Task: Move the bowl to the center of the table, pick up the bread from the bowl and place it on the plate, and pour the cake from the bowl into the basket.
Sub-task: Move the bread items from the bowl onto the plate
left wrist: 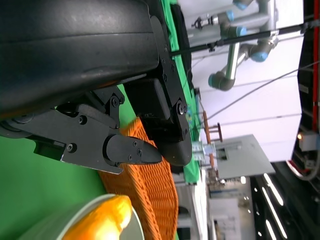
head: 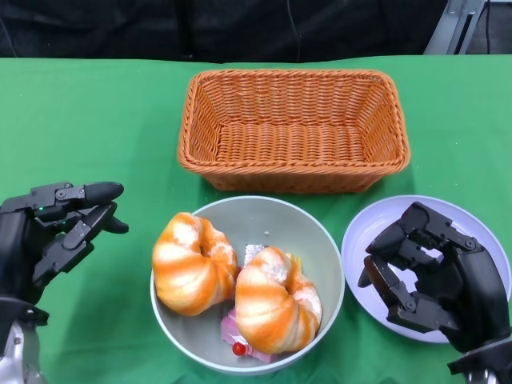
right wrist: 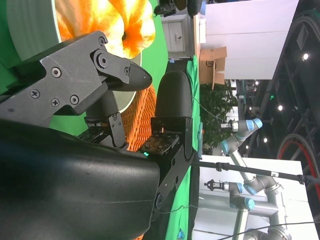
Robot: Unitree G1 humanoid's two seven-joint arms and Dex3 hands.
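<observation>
Bowl (head: 320,240) sits near the table middle, just in front of the basket (head: 293,128) and touching or nearly touching the plate (head: 376,220) on its right side; likely parked there so both drop-off spots are within short reach.

Left hand (head: 60,228) hovers over the green cloth beside the bowl, fingers apart, grasping nothing. Right hand (head: 428,276) hangs above the plate, fingers bent inward but apart, also grasping nothing. Judgement: the two hands flank the bowl, ready to go for the bread.

Count:
- bread: 2 orange-striped rolls, one (head: 192,262) on the left of the bowl, one (head: 276,300) toward the right, lying against each other
- cake: 1 pink slice (head: 240,336) with a red berry, mostly buried under the right roll
- bowl 1, plate 1, basket 1

Plate and basket hold no food. Bread lift not yet done, pour not yet done
</observation>
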